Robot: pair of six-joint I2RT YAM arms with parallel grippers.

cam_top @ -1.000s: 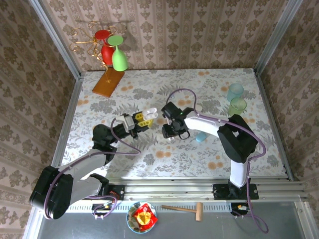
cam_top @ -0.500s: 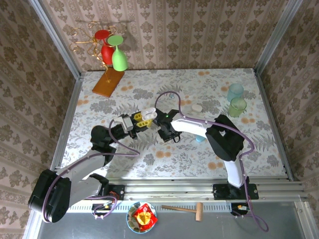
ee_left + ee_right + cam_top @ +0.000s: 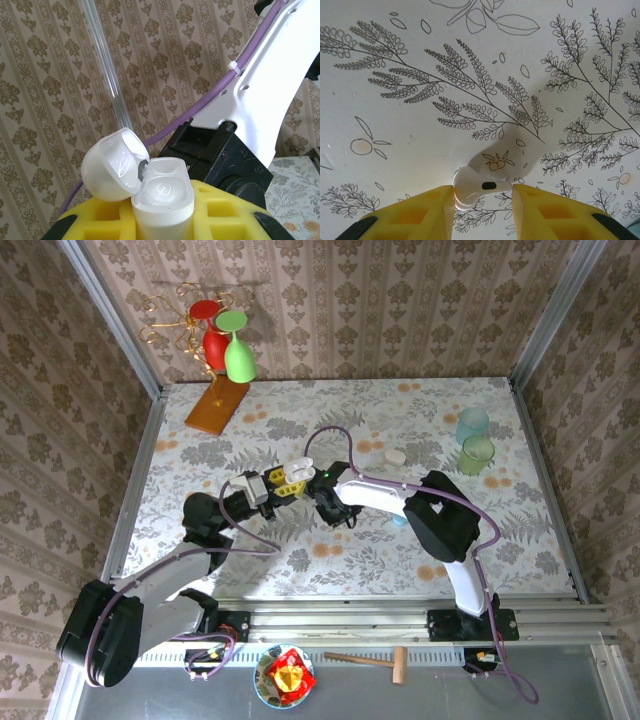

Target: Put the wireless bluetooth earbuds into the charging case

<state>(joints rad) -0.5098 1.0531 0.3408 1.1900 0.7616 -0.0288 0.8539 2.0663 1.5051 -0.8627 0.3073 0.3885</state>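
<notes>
The left gripper clamps the open case. Just right of the case, the right gripper straddles 1 earbud on the table, jaws narrow but maybe not gripping. A glancing pinch could flick the earbud away.

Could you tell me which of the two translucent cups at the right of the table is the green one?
The nearer cup is green; the blue cup stands just behind it.

1 earbud – 1 case – 2 cups
</notes>
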